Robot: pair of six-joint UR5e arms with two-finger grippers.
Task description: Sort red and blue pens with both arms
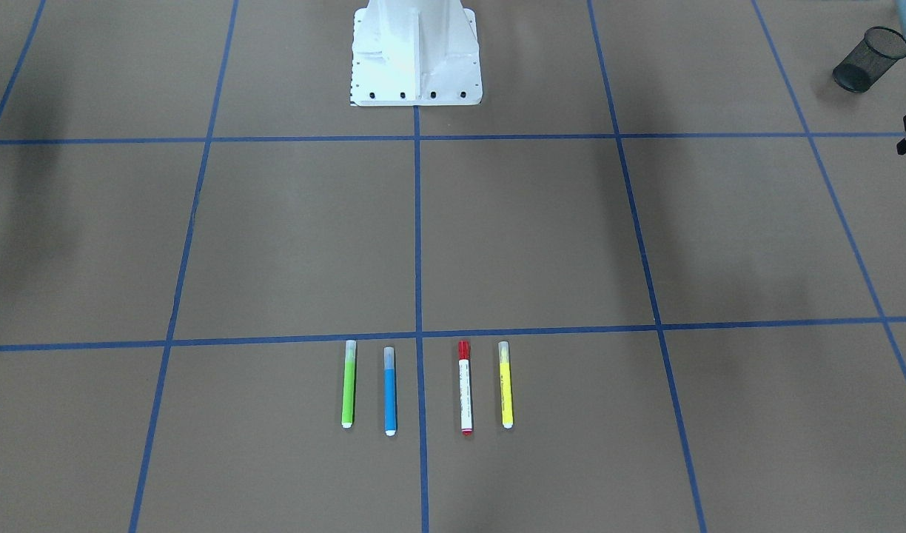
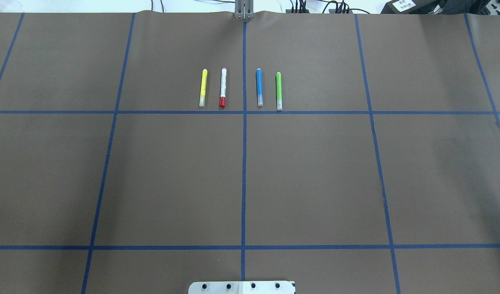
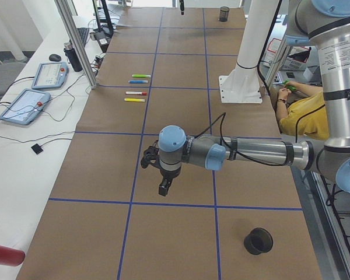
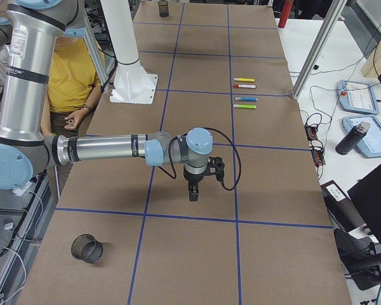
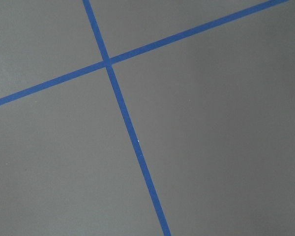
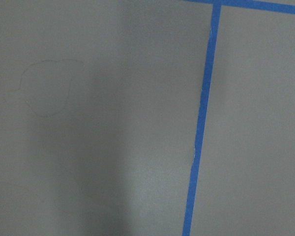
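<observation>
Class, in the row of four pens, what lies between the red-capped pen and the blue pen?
Only a line of blue tape runs lengthwise between the red-capped pen and the blue pen; nothing else lies there. The overhead view shows it.

My overhead camera looks forward and down from behind the white base (image 2: 242, 287); the front camera faces back at it, steeply. Both catch the red-capped marker (image 1: 465, 396). My end cameras look along the table (image 3: 175, 58), with the left arm (image 3: 245, 151) or the right arm (image 4: 108, 149) near and large. The wrist cameras sit close over blue tape (image 5: 123, 105).
</observation>
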